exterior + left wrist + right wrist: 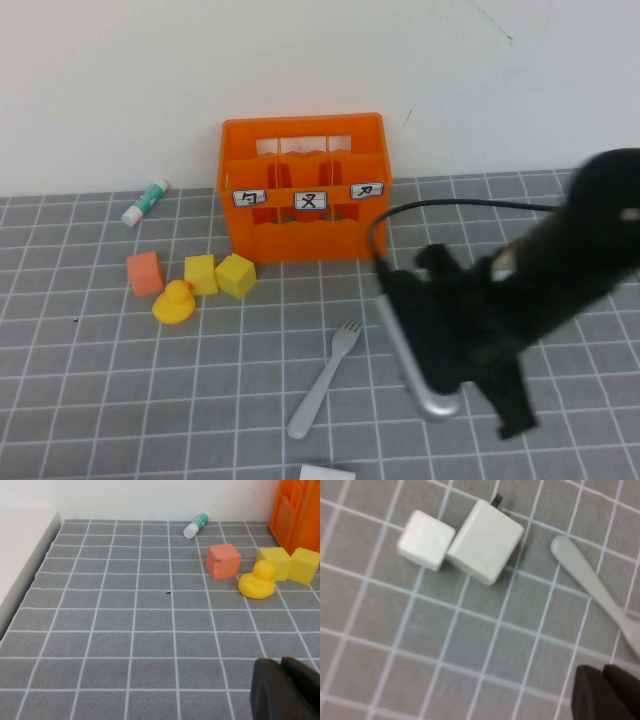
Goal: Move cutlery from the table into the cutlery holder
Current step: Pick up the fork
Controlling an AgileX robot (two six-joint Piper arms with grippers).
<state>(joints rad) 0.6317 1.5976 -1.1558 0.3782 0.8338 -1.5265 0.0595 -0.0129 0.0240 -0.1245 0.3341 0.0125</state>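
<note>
The left gripper (287, 690) is seen only in its own wrist view, well above the table (125, 645), its fingers pressed together with nothing between them; it is judged to be parked so that the other arm can work alone. Well ahead of it lie a white tube (195, 525), an orange cube (223, 560), a yellow duck (258, 580) and two yellow blocks (290, 564), none wanted for the task. The fork (325, 378) lies flat and loose on the table, just beside the right gripper (607, 692) and to its left, tines pointing toward the crate (303, 187), which stands well beyond the gripper against the wall with its compartments open upward to take the fork. The right gripper hangs above the table, fingers closed on nothing, and the fork is not yet grasped. Two white blocks (462, 542) lie touching each other near the handle end.
</note>
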